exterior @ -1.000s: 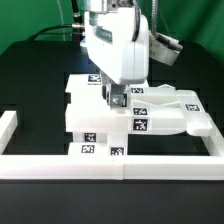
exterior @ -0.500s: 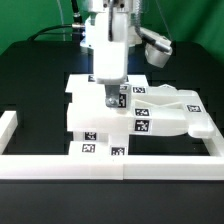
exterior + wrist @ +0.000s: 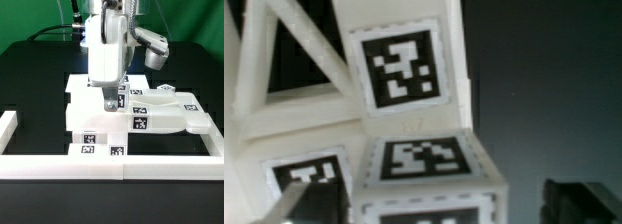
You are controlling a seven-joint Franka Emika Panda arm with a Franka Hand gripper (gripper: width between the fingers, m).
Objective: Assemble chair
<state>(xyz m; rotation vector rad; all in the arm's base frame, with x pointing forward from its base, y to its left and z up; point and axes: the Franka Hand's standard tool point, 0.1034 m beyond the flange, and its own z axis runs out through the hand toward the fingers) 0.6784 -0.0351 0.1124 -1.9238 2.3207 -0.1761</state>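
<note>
The chair lies in white blocky pieces with black-and-white tags near the front rail. One stepped block [image 3: 98, 128] is at the centre and a flatter, longer piece [image 3: 172, 112] is at the exterior view's right. My gripper [image 3: 108, 101] hangs straight down over the top of the centre block. In the wrist view the tagged white block [image 3: 423, 150] fills the left part of the frame. A dark fingertip [image 3: 299, 206] shows on one side of it and another [image 3: 580, 200] on the other, with a dark gap beside the block. The jaws stand open around it and hold nothing.
Long low white border rails run along the front [image 3: 110, 166], the exterior view's left [image 3: 10, 126] and right [image 3: 216, 146]. The table top is black. The arm's body hides what lies behind the chair pieces.
The wrist has turned, so the hand now looks narrow instead of broad. The fingers have barely moved over the centre block. The chair pieces have shifted slightly.
</note>
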